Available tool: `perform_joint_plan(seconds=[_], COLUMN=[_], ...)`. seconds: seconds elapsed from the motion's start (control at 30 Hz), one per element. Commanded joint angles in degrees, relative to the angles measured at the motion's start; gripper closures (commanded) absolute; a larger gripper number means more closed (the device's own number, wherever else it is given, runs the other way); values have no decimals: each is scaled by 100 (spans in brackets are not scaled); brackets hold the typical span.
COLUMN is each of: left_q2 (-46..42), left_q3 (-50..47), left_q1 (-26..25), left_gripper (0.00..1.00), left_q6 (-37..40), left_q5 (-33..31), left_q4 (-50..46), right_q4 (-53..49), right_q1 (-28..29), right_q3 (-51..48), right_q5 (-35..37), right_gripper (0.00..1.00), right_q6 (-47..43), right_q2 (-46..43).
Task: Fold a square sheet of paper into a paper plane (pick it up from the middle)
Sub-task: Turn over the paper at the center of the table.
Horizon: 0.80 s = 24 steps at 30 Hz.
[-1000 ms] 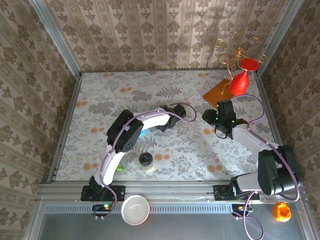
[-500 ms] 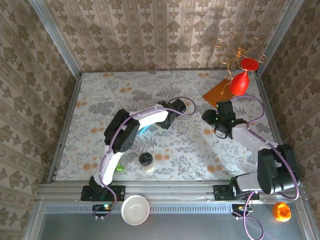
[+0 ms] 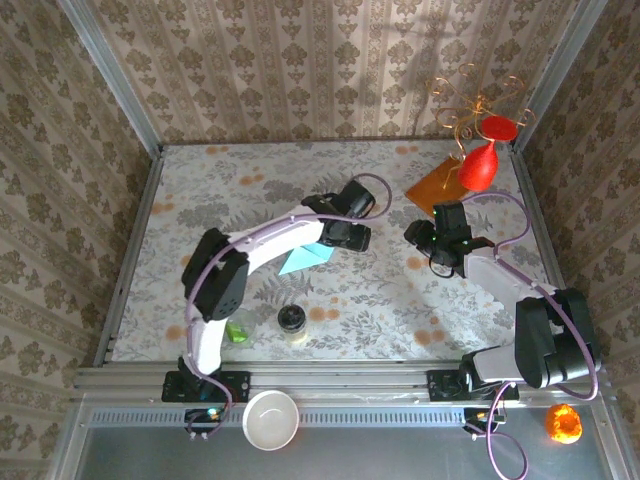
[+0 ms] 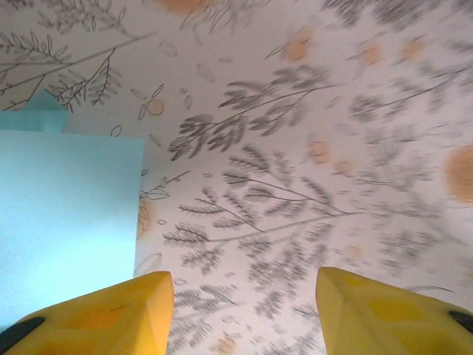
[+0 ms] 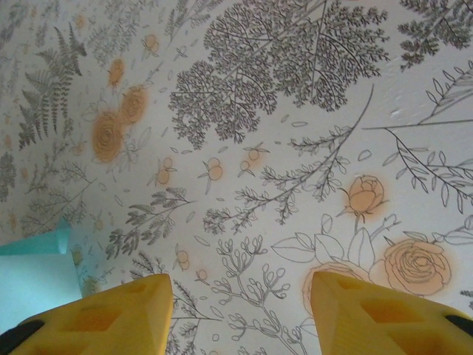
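Note:
The light blue sheet of paper [image 3: 305, 258] lies flat on the floral table, folded into a pointed shape. My left gripper [image 3: 345, 232] hovers just right of it, open and empty. In the left wrist view the paper [image 4: 66, 214] sits left of the open left gripper [image 4: 244, 285], its edge running past the left yellow finger [image 4: 111, 314]. My right gripper [image 3: 422, 236] is further right, apart from the paper. The right wrist view shows the right gripper [image 5: 240, 285] open over bare tablecloth, with a corner of the paper [image 5: 33, 285] at the far left.
An orange-brown sheet [image 3: 435, 183] lies at the back right under a red vase-like object [image 3: 480, 165] and a gold wire ornament [image 3: 480, 105]. A small jar [image 3: 292, 322] and a green item [image 3: 238, 330] stand near the front. A white bowl [image 3: 271, 418] sits on the front rail.
My left arm has swung right, off the blue paper, and its jaws have opened, leaving more of the paper in view on the table. The right gripper has barely moved and opened slightly.

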Motion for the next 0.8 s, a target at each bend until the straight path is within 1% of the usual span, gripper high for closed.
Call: perform_joint_plan(seconds=[0.0,0.1,0.17,0.33,0.53,0.77], left_q2=[-589,-918,-1087,-1354,-1213,-739], left_q3=[-533,-1262,-1707,-2509,-2778,-2425], left_q1=[320,694,930,1451,1858,1994], left_gripper=[44,44,44,43,43,43], left_q6=[-538,-796,-962,-1184,-1202,-1099], left_q5=[749,1107,1352,1433,1490,1681], left_q4=[538,937,1147,1386,1558,1674], right_q4=[-131,49,161,175,156,106], right_q1=[-22,-20,-5,82,175,232], right_q3=[70,52,76,201,294,428], right_q5=[88,-141,-364,-526,-521,-656], right_gripper=[45,44,44,43,40,41], right_q6=[-15,57,84,91,81,94], right_q2=[62,137,337,621,784,1019])
